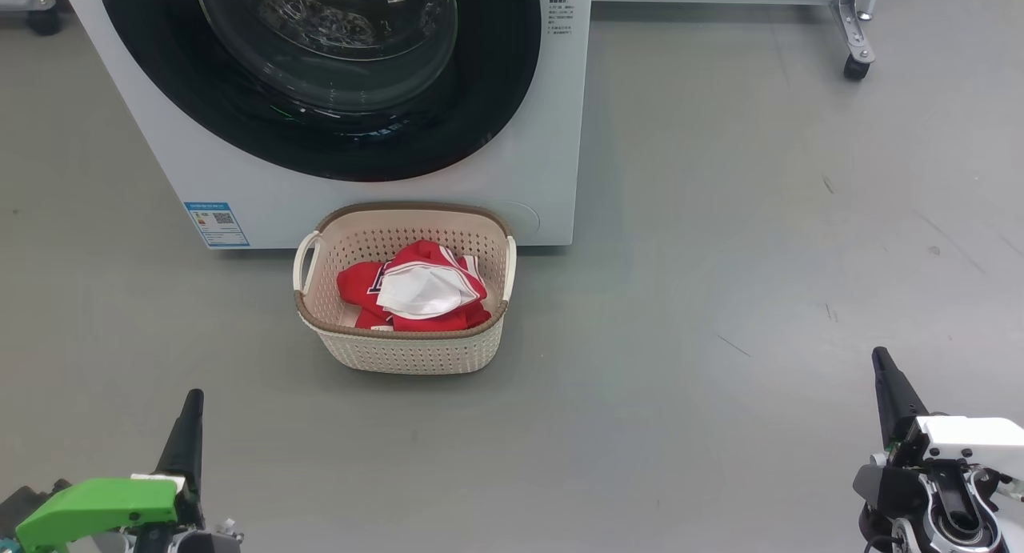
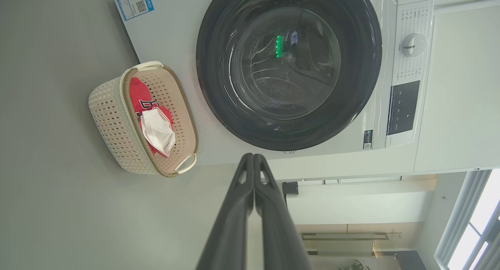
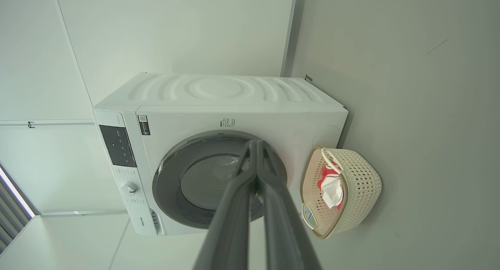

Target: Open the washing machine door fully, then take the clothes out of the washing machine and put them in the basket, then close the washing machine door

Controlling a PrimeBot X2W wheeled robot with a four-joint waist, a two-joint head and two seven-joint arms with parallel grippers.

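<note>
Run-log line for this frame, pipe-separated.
washing machine door: closed | clothes: in basket | left end effector: shut, empty | right end effector: shut, empty

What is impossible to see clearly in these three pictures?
Head view: the top edge cuts off the washing machine door.
Left wrist view: reflections on its glass blur the drum.
Head view: the blue label text is too small.
Head view: a white piece covers the red clothes.

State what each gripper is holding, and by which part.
Nothing. The left gripper and right gripper are both shut on empty air, away from the clothes, which lie in the basket.
</note>
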